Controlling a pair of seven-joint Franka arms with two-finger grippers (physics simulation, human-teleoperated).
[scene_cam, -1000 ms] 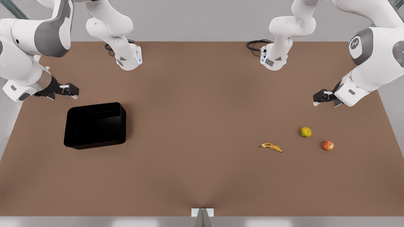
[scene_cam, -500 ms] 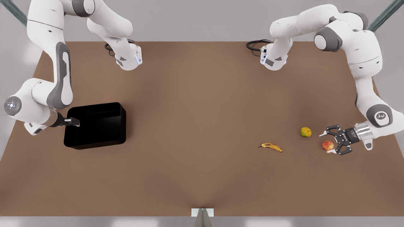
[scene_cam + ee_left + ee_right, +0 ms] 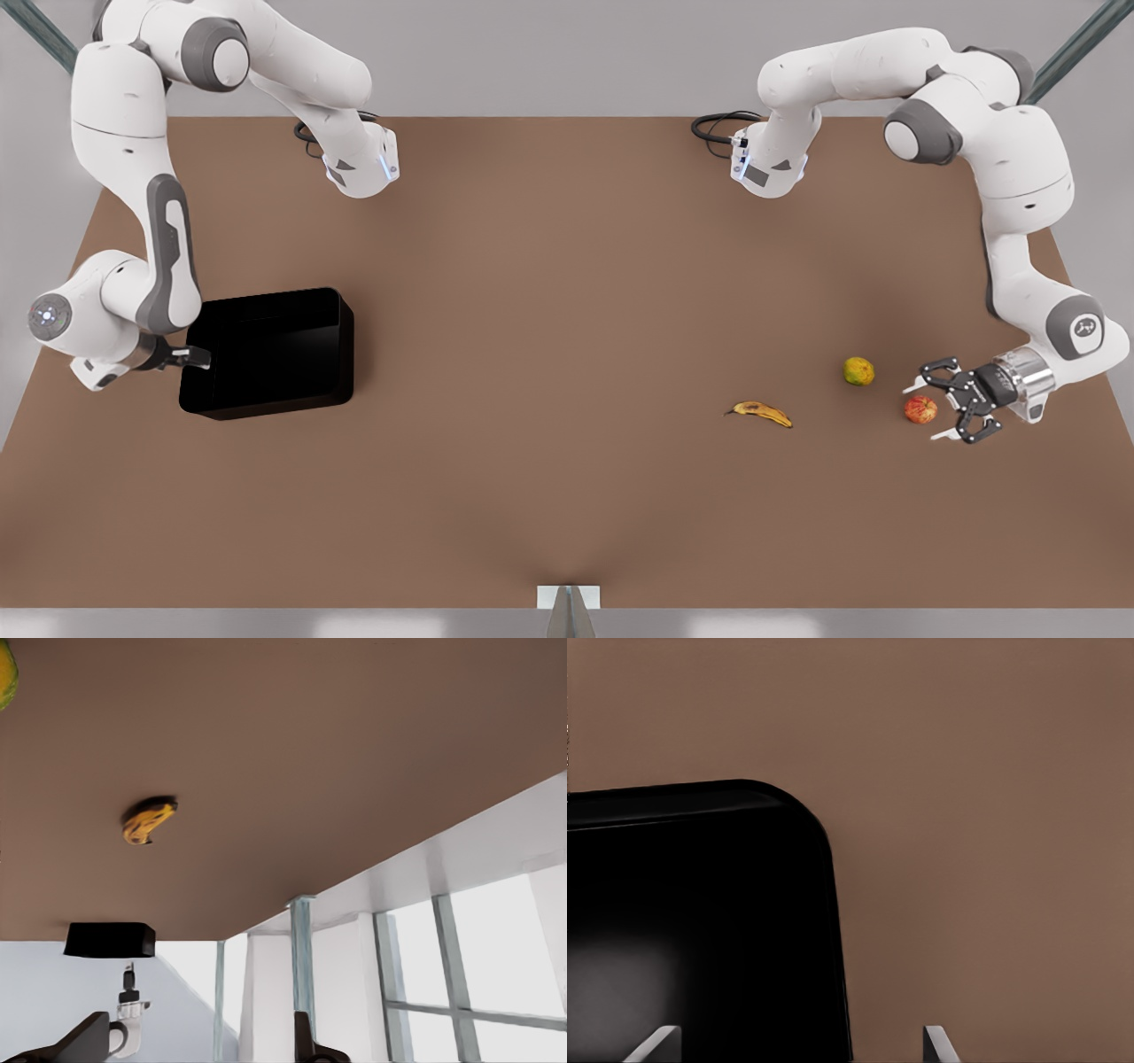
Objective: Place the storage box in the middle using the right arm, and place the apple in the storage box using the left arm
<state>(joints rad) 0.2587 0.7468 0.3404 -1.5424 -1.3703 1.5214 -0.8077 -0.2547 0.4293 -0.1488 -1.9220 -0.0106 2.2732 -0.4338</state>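
Black storage box (image 3: 266, 353) meets right gripper (image 3: 197, 358); left gripper (image 3: 932, 409) brackets apple (image 3: 920, 409).

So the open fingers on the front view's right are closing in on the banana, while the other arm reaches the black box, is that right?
Not the banana. The front view shows the left gripper, fingers spread, beside the apple. The right gripper is indeed at the storage box.

Two glossy white arms, grey joint bands, black cables at bases, black hands, seemingly pale-tipped fingers (image 3: 946, 434)
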